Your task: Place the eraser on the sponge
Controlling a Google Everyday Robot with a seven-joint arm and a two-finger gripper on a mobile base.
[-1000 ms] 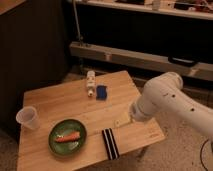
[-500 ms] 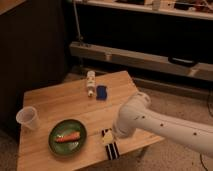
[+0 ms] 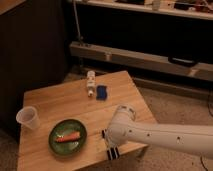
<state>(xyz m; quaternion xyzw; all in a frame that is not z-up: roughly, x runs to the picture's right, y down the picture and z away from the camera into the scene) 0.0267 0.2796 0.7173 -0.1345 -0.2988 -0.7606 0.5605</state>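
The eraser (image 3: 112,151), a black block with white stripes, lies near the table's front edge, right of the green plate. Only its front end and a sliver at its far end show, because my white arm (image 3: 150,135) reaches in from the right and covers its middle. My gripper is hidden under the arm's rounded end (image 3: 121,125), directly over the eraser. It is still above the eraser, not touching it. The blue sponge (image 3: 101,92) rests flat at the far side of the table, well away from the arm.
A white bottle (image 3: 91,82) lies just left of the sponge. The green plate (image 3: 56,145) carries a carrot (image 3: 67,136). A clear plastic cup (image 3: 28,118) stands at the left edge of the wooden table (image 3: 60,102). Dark shelving runs behind.
The arm has swung left and down from the table's right side until its end sits over the eraser. The eraser, sponge and other items have not moved.
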